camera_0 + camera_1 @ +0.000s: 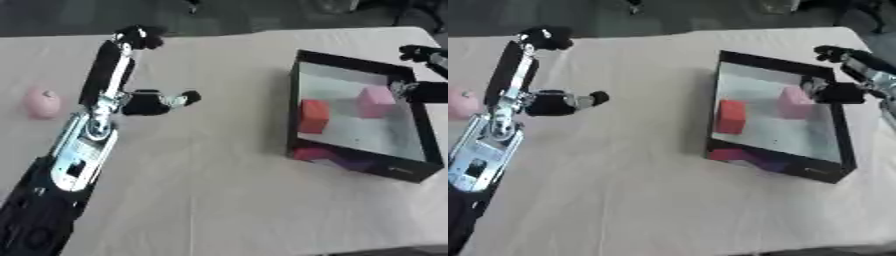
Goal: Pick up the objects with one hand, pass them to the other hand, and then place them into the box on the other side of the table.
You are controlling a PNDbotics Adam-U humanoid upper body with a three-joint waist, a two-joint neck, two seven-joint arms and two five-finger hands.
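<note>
A black-walled box with a pale floor stands on the right side of the table. Inside it stand a red block and a pink block. A round pink object lies on the table at the far left. My left hand hovers just right of it, fingers bent over to the right at the tips, thumb stuck out to the right, holding nothing. My right hand hangs over the box's far right rim, beside the pink block, fingers spread and empty.
The beige table stretches wide between the pink object and the box. Red and purple reflections show on the box's near wall. The far table edge runs along the top, with dark floor beyond it.
</note>
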